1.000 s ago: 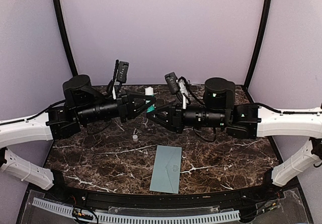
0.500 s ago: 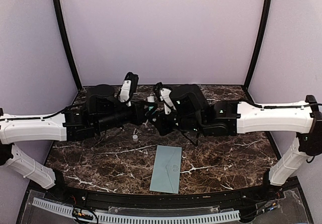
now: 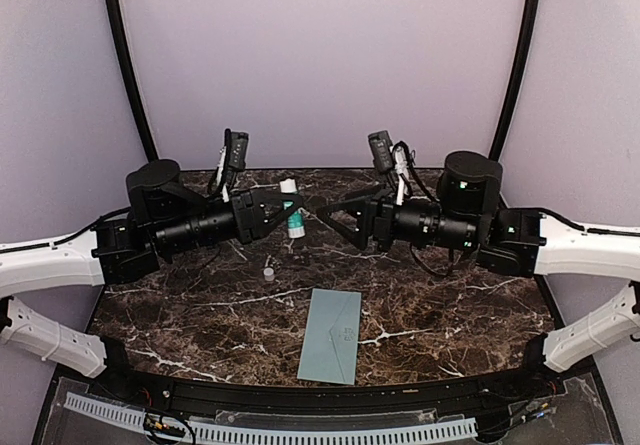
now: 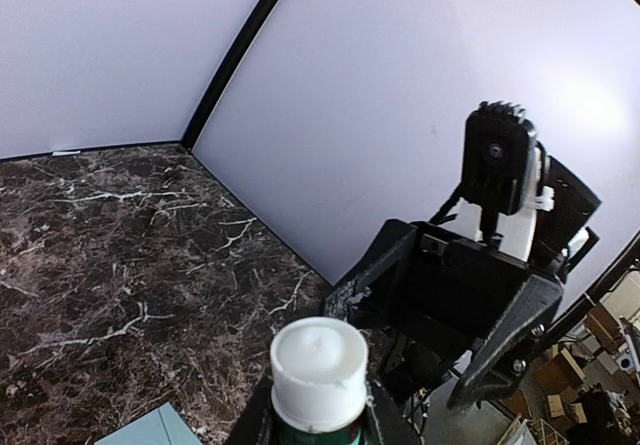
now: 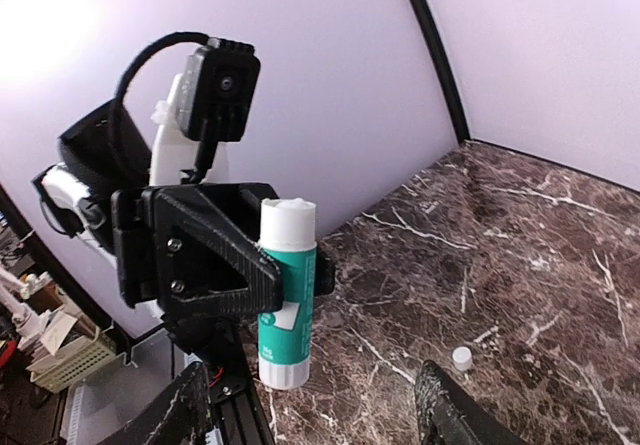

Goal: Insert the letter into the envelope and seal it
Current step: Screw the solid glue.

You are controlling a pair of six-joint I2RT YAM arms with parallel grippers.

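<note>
Check the left gripper (image 3: 284, 205) first. Its jaws are closed on the glue stick (image 3: 296, 227) and clamp the green barrel at mid-height. The stick is held upright above the table (image 3: 460, 305) with its white end up. In the left wrist view you see that white end directly between the two fingers.

Next, check the right gripper (image 5: 320, 417). Its fingers are spread wide and nothing lies between them. It faces the glue stick from the right, level with it. The fingertips are near the stick but do not touch it.

Locate the envelope (image 3: 332, 337). It lies flat on the table near the front edge, slightly right of centre. Its long side runs away from you at a slight tilt. It is well apart from both grippers, and neither touches it. You cannot tell from these views whether its flap is stuck down.

A small white cap (image 3: 268, 274) sits on the marble below the left gripper, apart from the envelope.
</note>
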